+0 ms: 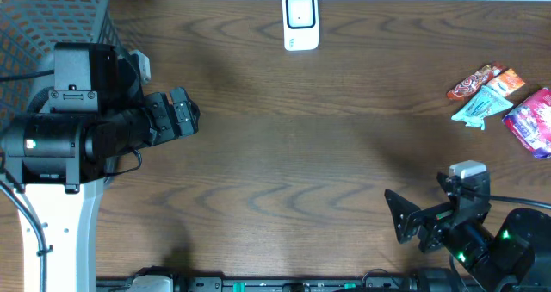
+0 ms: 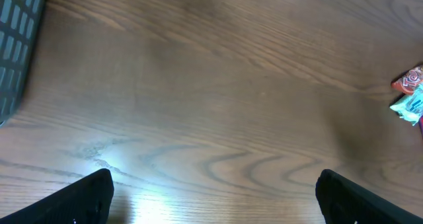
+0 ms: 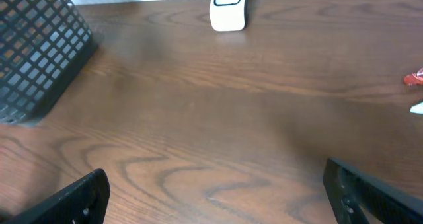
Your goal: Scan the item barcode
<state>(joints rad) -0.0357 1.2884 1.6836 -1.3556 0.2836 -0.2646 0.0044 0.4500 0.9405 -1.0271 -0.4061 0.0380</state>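
Snack packets (image 1: pixel 482 108) at the right edge of the worktop (image 1: pixel 284 171); both hands empty, fingers spread wide.

Right hand (image 1: pixel 398 216) sits at the near-right corner, with the packets just beyond it toward the far side. It is clearly the nearer arm; the left hand (image 1: pixel 191 113) is well apart, by the basket (image 1: pixel 52 16) at the far-left corner. The teal packet's long axis runs slantwise, so a reach probably needs a wrist turn. Scanner (image 1: pixel 300 21) stands at the middle of the far edge, between the two arms. The overhead view shows most of the cluster. The right wrist view catches only a sliver of it at the border but shows the scanner upright. No barcode is legible in any view.
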